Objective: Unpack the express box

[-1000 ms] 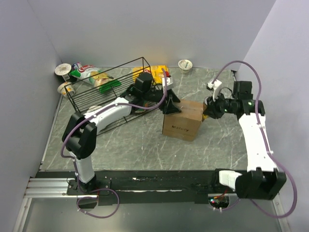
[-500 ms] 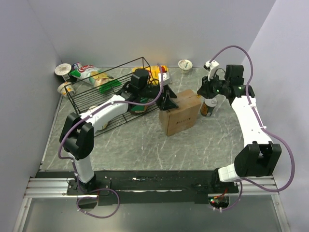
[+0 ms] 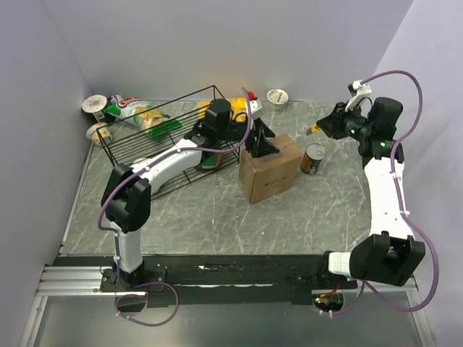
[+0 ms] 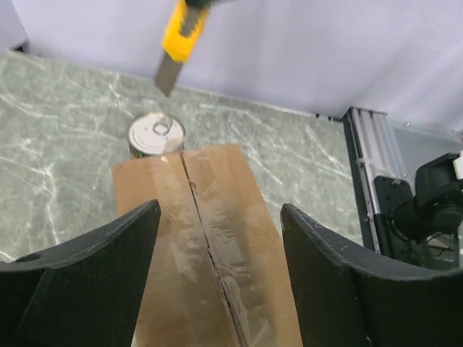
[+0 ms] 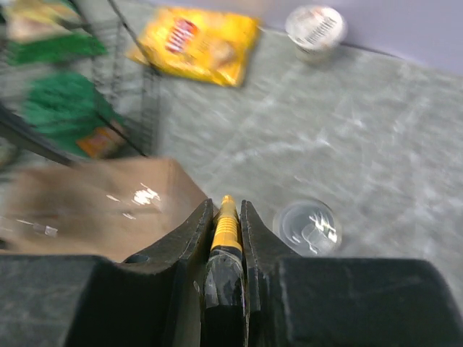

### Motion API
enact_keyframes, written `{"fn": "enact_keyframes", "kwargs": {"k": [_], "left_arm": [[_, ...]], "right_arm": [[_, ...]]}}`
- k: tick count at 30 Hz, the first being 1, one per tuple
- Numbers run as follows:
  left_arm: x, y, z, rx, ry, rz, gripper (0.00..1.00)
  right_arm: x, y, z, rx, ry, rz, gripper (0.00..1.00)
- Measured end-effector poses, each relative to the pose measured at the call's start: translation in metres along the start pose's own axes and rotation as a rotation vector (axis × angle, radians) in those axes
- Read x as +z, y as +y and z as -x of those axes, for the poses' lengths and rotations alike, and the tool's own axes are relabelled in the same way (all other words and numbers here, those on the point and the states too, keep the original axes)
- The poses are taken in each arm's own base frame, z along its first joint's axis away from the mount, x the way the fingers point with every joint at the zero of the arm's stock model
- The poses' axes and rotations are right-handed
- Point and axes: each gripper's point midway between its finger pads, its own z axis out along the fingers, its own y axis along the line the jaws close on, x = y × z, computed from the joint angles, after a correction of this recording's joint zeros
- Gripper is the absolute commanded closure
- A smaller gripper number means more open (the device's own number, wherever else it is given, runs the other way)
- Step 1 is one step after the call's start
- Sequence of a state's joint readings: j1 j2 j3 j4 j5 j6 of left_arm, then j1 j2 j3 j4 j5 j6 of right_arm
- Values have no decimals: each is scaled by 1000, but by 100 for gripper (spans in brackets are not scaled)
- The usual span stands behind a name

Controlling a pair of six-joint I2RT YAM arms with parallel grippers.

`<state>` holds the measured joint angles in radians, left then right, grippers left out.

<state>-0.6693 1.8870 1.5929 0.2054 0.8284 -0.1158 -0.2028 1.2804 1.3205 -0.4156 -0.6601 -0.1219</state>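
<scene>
Express box sits near the middle of the top view, turned at an angle on a grey-green marbled table, with clear tape along its top seam. The left gripper hangs over the box's upper left edge, fingers spread wide, and the taped top shows between them. Just right of the box a can stands upright, ring-pull lid up. In the upper right of the frame the right gripper is raised off the table, pinching a yellow knife with its blade bared. Left of the box stands a black wire basket, with a yellow chip bag behind it and a cup by the back wall. Plain pale walls close in three sides
</scene>
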Motion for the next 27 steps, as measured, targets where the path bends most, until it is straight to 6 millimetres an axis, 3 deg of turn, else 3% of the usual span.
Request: {"fn": "enact_keyframes", "kwargs": {"k": [8,17,27], "left_arm": [[12,8,-41,4,73,16,28],[13,10,-44,67,77,14,28],[14,10,-45,82,77,12,28]], "right_arm": [[24,18,11,176,-51,168,100],[40,19,-5,249,7,234,100],[44,18,-8,265,16,236,100]]}}
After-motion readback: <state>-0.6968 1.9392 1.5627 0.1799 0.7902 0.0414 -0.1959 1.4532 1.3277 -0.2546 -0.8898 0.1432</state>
